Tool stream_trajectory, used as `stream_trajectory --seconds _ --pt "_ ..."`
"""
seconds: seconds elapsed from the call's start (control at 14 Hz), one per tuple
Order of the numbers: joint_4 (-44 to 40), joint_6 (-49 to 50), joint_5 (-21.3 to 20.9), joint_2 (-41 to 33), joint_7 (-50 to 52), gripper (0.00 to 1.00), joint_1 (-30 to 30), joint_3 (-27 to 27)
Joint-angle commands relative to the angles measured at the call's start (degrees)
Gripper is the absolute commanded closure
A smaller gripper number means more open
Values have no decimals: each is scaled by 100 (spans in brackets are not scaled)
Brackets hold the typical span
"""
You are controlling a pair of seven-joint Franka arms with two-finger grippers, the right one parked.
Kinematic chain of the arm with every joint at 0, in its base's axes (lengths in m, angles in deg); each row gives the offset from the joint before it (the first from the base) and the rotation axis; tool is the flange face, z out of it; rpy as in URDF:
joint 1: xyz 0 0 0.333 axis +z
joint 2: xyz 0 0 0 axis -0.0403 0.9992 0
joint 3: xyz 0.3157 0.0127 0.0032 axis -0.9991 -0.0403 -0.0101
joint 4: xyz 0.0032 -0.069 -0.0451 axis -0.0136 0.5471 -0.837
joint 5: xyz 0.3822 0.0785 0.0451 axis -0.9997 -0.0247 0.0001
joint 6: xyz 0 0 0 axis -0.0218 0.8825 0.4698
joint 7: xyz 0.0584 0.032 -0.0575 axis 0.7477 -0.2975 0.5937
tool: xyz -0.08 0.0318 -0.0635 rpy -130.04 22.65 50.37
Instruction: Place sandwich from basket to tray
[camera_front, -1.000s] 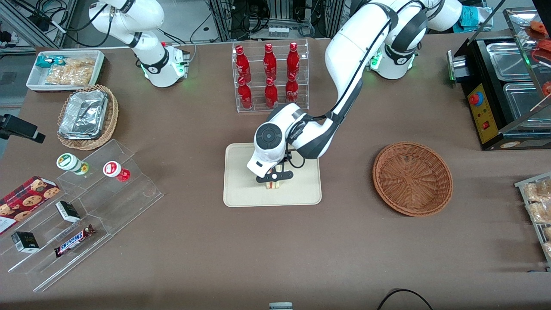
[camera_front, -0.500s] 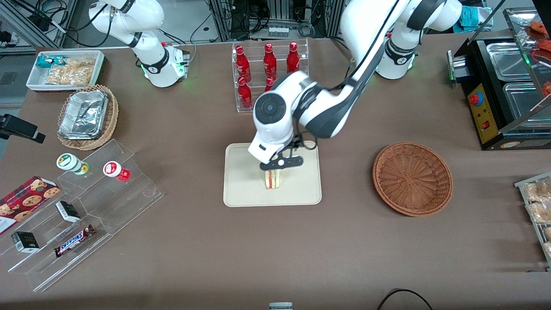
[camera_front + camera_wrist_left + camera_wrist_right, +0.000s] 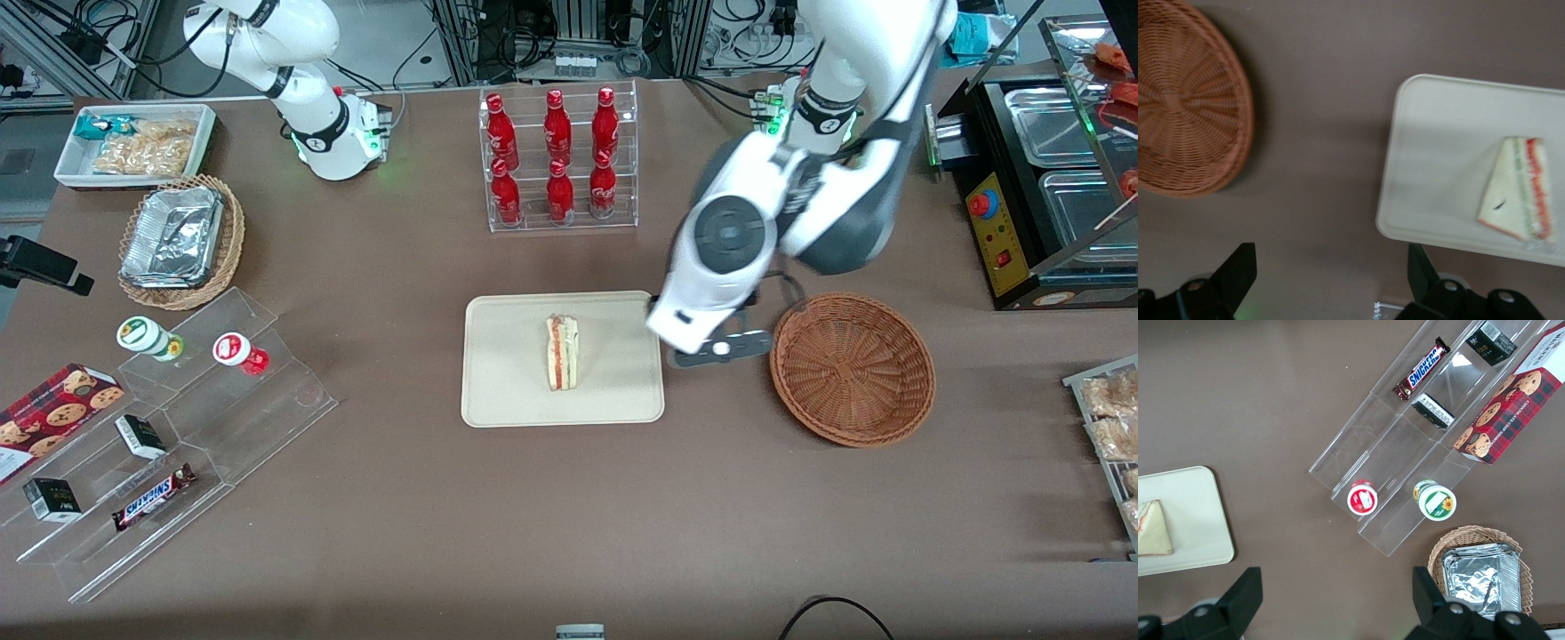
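Sandwich point(image 3: 562, 353) stood on its edge near the middle of the tray point(image 3: 507, 391), bare tray floor on every side of it. The gripper point(image 3: 718, 348) hung wide open and empty above the brown table point(image 3: 569, 524), over the strip between the tray's rim and the basket point(image 3: 852, 368).

We are looking at a robotics lab dressed up as a snack shop. On the brown surface point(image 3: 569, 516) stand a clear rack of 6 red bottles point(image 3: 558, 160), stepped acrylic shelves point(image 3: 169, 444) with a Snickers bar point(image 3: 153, 497), and a cookie box point(image 3: 53, 413), set out like goods for sale. Cables and metal framing point(image 3: 569, 36) crowd the edge by the arm bases, beside a black machine with a red button point(image 3: 981, 204). The gripper point(image 3: 718, 348) hangs between tray point(image 3: 498, 391) and basket point(image 3: 852, 368).
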State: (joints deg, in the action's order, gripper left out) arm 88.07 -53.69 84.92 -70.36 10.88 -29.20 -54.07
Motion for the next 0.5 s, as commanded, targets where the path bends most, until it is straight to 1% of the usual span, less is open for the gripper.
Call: stream_trajectory --seconds 0.0,0.14,0.43 --pt "1069 -28 27 -991 -956 0 639 58" --pt "1228 173 27 -1263 -1414 0 1018 58" --pt "1211 814 36 -1729 -2249 0 1625 49"
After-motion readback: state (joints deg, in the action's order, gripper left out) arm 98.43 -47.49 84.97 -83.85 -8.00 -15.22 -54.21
